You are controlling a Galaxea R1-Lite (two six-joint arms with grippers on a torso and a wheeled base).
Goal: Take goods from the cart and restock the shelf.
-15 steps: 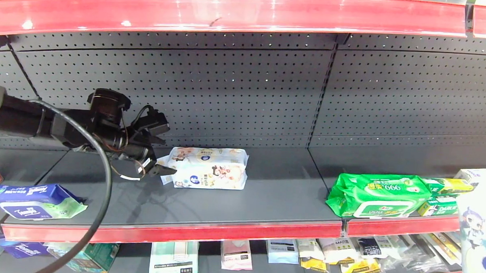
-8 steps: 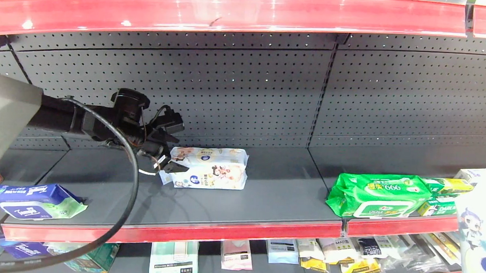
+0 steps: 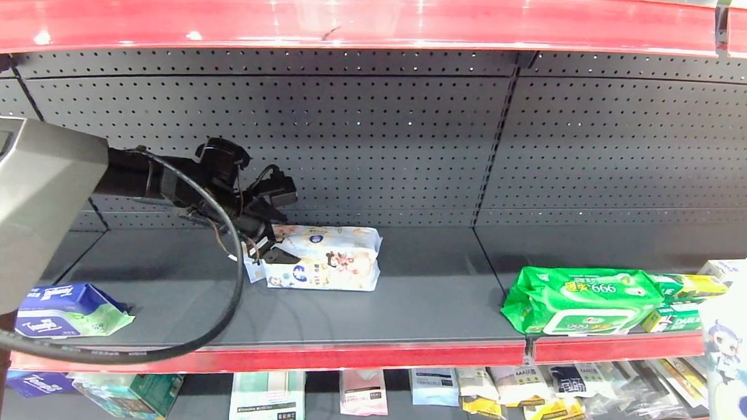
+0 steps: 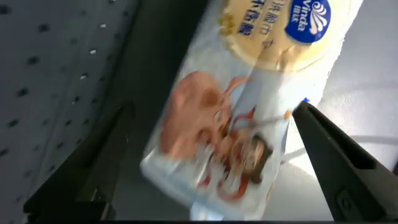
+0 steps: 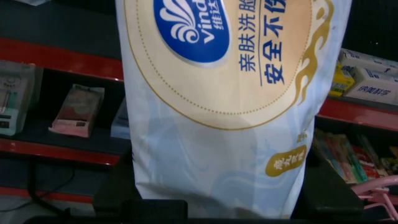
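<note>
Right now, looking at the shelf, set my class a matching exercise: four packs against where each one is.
Things: 1 cartoon-print pack; 2 green pack; 3 blue pack; 4 tall white pack.
Places: A right section of the shelf; B held by the right gripper; C shelf's left front edge; D between the left gripper's open fingers.
Pairs: 1-D, 2-A, 3-C, 4-B.

Left arm: big grey boxy link (image 3: 35, 210), then a black forearm (image 3: 135, 172) with a round black housing (image 3: 222, 158) on top. A thick black cable (image 3: 240, 280) loops under it. Left end effector (image 3: 281, 243) is black, and its fingers (image 4: 339, 155) are matte, tapering to points.
</note>
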